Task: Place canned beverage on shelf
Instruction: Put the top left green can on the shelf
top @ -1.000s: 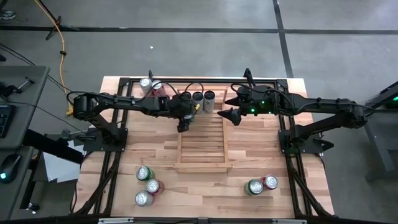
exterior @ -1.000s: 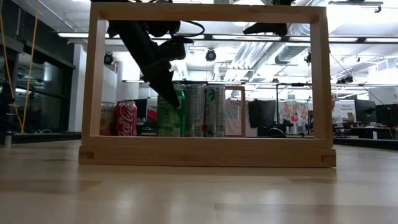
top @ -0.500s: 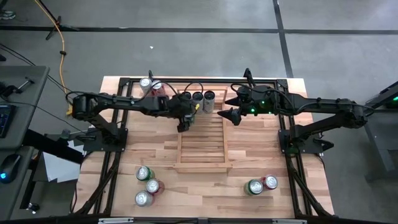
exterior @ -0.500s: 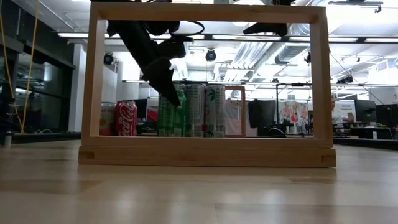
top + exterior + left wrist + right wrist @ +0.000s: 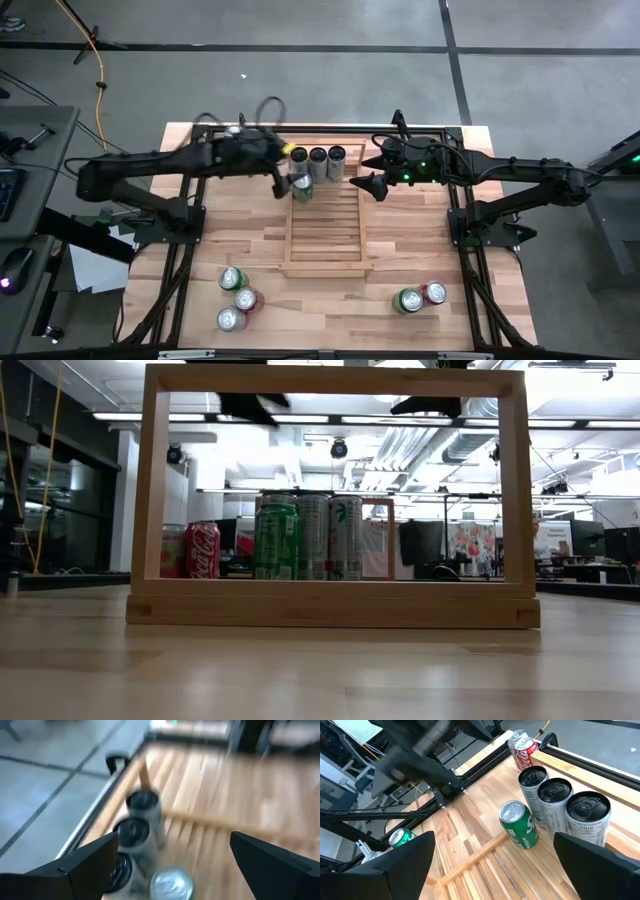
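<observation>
Upright on the shelf (image 5: pixel 322 240): green can (image 5: pixel 519 825); red Coca-Cola can (image 5: pixel 203 549) behind; both grippers' fingers wide.

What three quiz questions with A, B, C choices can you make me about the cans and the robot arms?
1. Where is the green can?
A. Lying on the floor
B. With the loose cans at the table's near edge
C. Upright at the far end of the shelf, beside the tall cans

2. How many tall cans stand in that row?
A. Two
B. Three
C. Five

3. What is the left gripper doing?
A. Squeezing the green can
B. Open and holding nothing
C. Shut on a red can

Answers: 1 C, the right wrist view shows it standing next to the tall cans. 2 B, three dark tops sit side by side. 3 B, its fingers are spread wide with nothing between them.
</observation>
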You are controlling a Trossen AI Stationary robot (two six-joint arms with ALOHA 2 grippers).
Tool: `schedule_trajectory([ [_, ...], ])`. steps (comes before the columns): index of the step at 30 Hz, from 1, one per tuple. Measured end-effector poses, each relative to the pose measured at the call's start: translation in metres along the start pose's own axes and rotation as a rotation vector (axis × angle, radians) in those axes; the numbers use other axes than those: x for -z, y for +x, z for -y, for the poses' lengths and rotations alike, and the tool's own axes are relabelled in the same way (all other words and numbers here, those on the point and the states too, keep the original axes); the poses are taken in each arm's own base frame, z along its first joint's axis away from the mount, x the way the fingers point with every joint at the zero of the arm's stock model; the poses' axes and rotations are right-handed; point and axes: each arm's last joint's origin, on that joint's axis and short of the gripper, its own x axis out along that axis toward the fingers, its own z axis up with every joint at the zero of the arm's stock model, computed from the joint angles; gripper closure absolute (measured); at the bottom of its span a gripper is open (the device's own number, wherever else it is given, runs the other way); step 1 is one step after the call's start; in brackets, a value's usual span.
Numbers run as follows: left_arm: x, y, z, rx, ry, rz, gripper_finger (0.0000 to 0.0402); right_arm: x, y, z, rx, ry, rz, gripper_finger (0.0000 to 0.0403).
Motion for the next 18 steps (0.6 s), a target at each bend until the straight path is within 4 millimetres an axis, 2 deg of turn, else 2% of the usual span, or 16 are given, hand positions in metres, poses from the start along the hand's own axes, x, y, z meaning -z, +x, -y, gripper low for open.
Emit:
schedule_trajectory([
  [3, -0.007, -0.030, 0.000, 0.040, -0.105, 0.117, 0.0025, 0.000, 0.000, 0.000, 0.000, -0.001, 0.000, 0.0009],
  [6, -0.002, -0.052, 0.002, 0.082, -0.179, 0.201, 0.0029, -0.001, 0.000, 0.000, -0.003, -0.022, 0.006, 0.0009],
  [10, 0.021, -0.058, 0.010, 0.123, -0.259, 0.281, 0.0066, -0.001, 0.000, 0.000, -0.003, -0.043, 0.007, 0.0009],
  [12, 0.034, -0.052, 0.018, 0.138, -0.286, 0.284, 0.0104, -0.001, 0.000, 0.000, -0.003, -0.044, 0.007, 0.0009],
  [14, 0.047, -0.041, 0.028, 0.149, -0.298, 0.255, 0.0158, -0.001, 0.000, 0.000, -0.003, -0.044, 0.007, 0.0009],
  [18, 0.065, -0.009, 0.049, 0.145, -0.287, 0.135, 0.0312, -0.001, 0.000, 0.000, -0.003, -0.043, 0.007, 0.0009],
])
